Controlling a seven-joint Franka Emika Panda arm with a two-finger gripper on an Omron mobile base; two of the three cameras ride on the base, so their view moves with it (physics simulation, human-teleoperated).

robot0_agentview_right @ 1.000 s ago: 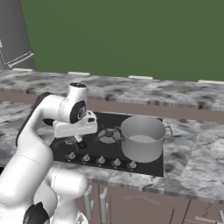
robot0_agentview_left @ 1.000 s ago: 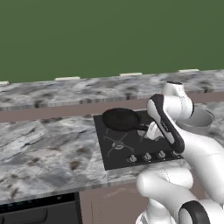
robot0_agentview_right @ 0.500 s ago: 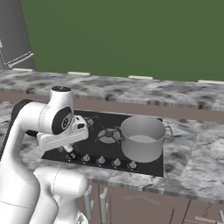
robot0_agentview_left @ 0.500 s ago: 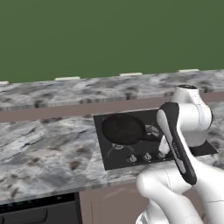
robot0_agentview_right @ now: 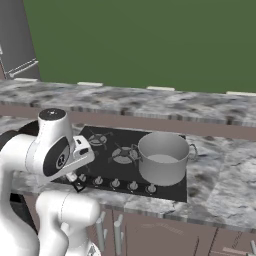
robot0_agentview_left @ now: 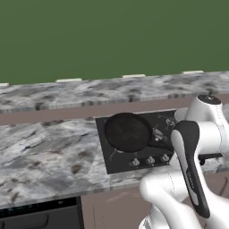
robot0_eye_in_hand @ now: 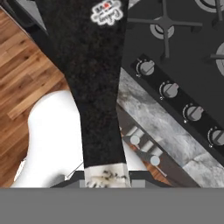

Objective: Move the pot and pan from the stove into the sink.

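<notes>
The black pan (robot0_agentview_left: 127,132) sits over the left burners of the stove (robot0_agentview_left: 115,160), its handle (robot0_agentview_left: 159,146) reaching toward my arm. In the hand view that long black handle (robot0_eye_in_hand: 98,78) runs up between my fingertips, silver tip (robot0_eye_in_hand: 105,175) at the bottom. My gripper (robot0_eye_in_hand: 105,177) is shut on it, out past the stove's front edge by the knobs (robot0_eye_in_hand: 169,89). From the right base, the gripper (robot0_agentview_right: 76,181) hangs low at the counter's front. The grey pot (robot0_agentview_right: 162,157) stands on the right of the stove (robot0_agentview_right: 100,162). The sink is out of view.
Marble counter (robot0_agentview_left: 49,152) stretches left of the stove and continues to the right (robot0_agentview_right: 220,185). A grey fridge (robot0_agentview_right: 17,40) stands at the far left. Cabinet fronts with bar handles (robot0_agentview_right: 118,232) lie below the counter, over a wooden floor (robot0_eye_in_hand: 26,57).
My arm has swung down and back toward the counter's front edge. The pan, held by its handle, has come forward over the stove. The pot has not moved.
</notes>
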